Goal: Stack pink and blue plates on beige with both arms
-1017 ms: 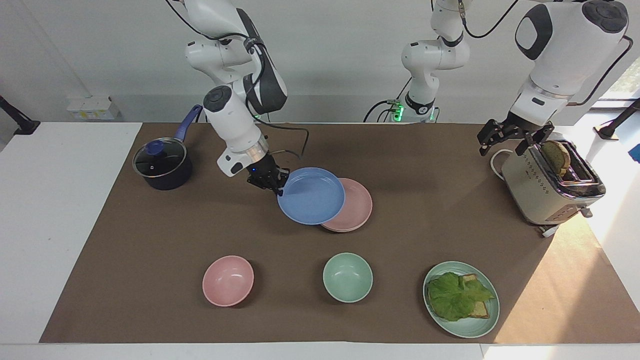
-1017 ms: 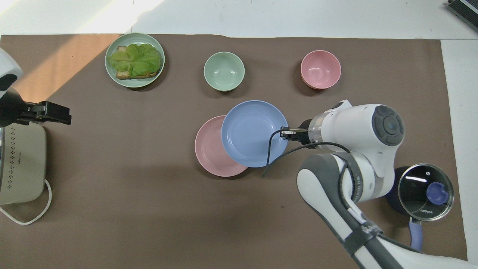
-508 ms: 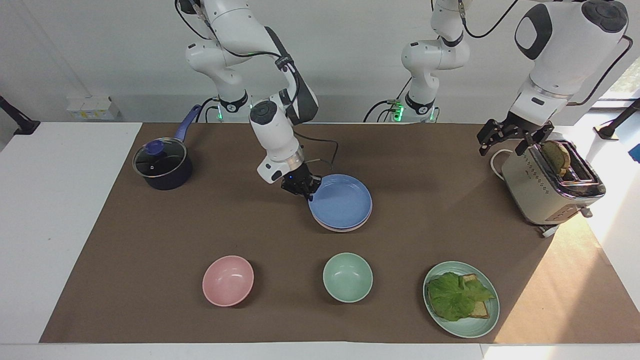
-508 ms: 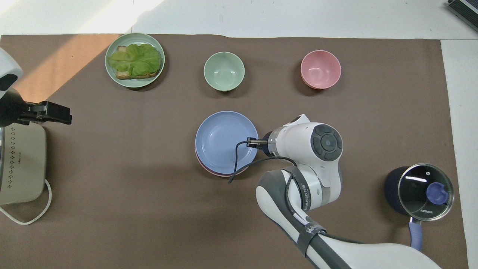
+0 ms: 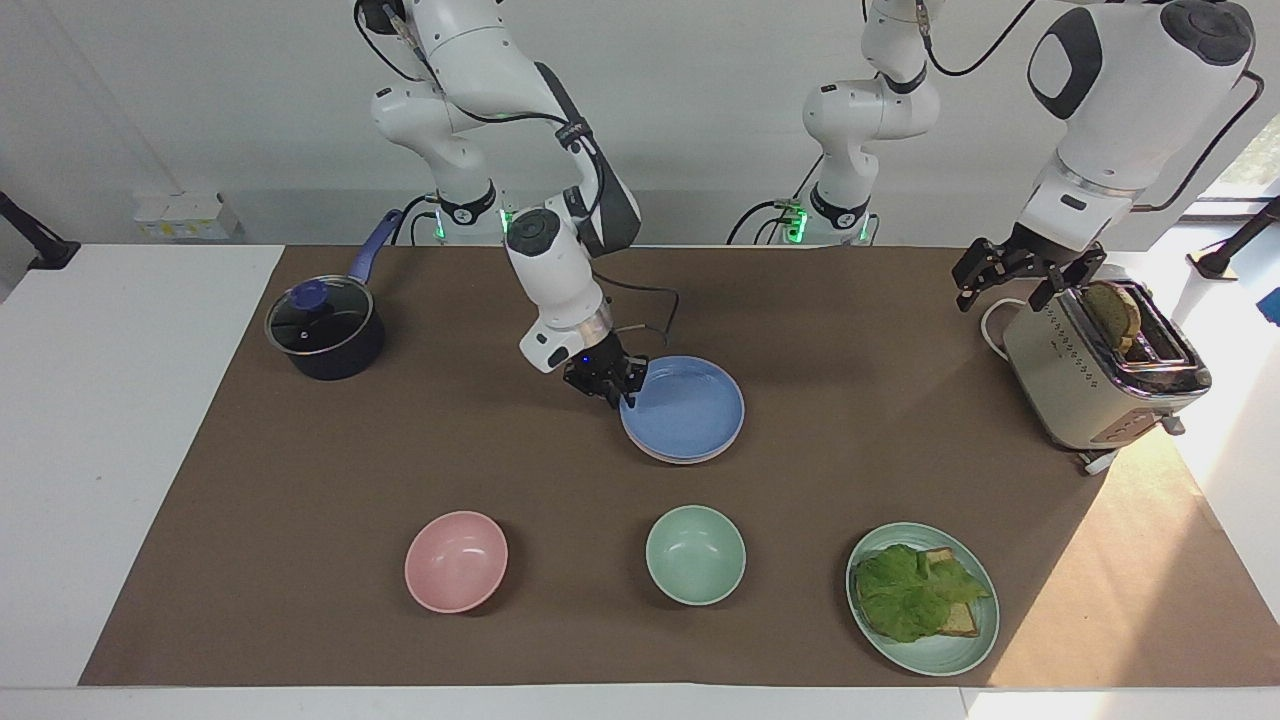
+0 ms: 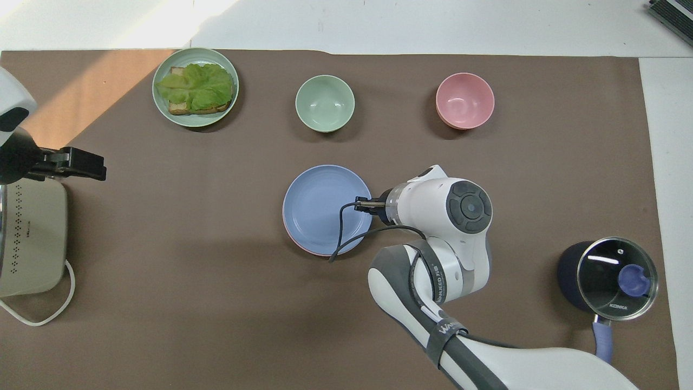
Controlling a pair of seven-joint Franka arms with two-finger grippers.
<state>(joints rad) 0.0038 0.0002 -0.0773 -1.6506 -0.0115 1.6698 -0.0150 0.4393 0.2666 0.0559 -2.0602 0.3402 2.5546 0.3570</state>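
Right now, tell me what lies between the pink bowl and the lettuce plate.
The mint-green bowl sits between the pink bowl and the lettuce plate, clearest in the overhead view.

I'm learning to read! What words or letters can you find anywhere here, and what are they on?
"KONKA": on the glass lid of the dark pot.
White letters on the strap around the right arm: too blurred to read.
Small print on the toaster: too small to read.

Even bright room light, both views sharp; warm sun patch on worktop (image 5: 1150, 560) corner at left arm's end; soft shadows under arms and dishes; small glare on pot lid (image 6: 617, 271)
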